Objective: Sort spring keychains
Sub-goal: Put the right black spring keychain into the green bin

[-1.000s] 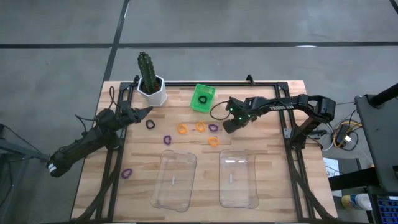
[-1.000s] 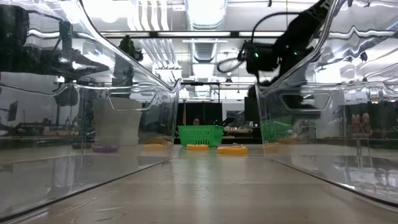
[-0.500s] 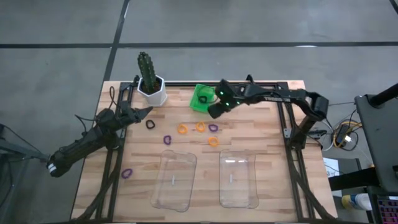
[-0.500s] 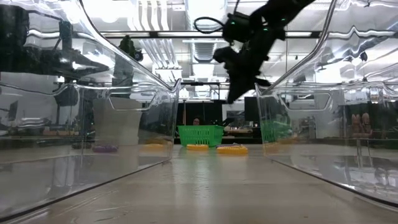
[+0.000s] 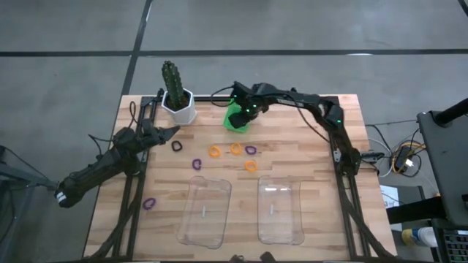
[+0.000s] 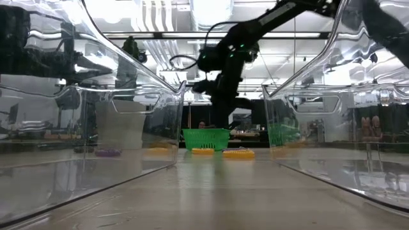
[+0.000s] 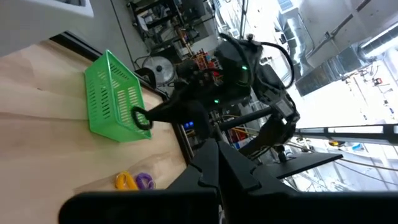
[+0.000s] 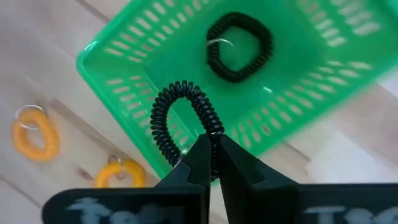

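My right gripper hangs over the green basket near the table's far edge, shut on a black spring keychain. A second black keychain lies on the basket's floor. On the wood lie more keychains: a black one, purple ones and orange ones. My left gripper waits at the table's left, shut and touching nothing, just beside the loose black keychain. My right gripper pinches the black keychain's coil between its two fingertips, coming slanting down from the table's right. The coiled loop sticks out beyond the fingertips, lifted clear above the basket's near rim.
Two clear trays stand side by side near the table's near edge. A potted cactus stands at the far left, next to the basket. Black frame rails run along the table's sides.
My right gripper has travelled from the table's middle right toward the far edge and the left, carrying the black keychain, and now stands over the green basket. It has stayed shut on the coil.
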{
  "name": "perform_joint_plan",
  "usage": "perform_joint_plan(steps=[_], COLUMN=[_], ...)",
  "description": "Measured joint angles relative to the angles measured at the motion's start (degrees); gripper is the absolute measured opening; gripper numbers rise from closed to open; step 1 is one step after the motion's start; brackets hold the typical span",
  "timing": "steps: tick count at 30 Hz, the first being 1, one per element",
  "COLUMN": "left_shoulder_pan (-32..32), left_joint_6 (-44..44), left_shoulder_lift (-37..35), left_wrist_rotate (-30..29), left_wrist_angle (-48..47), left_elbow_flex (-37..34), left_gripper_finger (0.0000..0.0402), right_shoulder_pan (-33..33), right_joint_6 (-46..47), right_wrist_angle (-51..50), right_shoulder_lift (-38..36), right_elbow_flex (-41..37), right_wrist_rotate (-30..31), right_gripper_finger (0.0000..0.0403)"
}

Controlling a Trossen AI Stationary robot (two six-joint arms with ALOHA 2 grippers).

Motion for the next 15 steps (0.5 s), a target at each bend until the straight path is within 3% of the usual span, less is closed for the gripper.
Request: perform_joint_plan(steps=[9,15], left_shoulder_pan=[0.0,0.0], left_joint_6=[-1.32,-1.36], left_shoulder_lift=[0.0,0.04], left_wrist_rotate=[-0.04,-0.13], left_wrist_angle=[0.0,-0.02], left_elbow_flex=[0.0,0.0], left_gripper_finger=[0.0,0.0], right_shoulder_pan=[-0.14,-0.95], right_joint_6=[-3.26,-3.88], right_wrist_angle=[-9.28,-12.39], right_shoulder_lift=[10.48,12.76], right_elbow_flex=[17.16,19.59], right_wrist_rotate=[2.05,2.92], right_gripper_finger=[0.0013,0.0031])
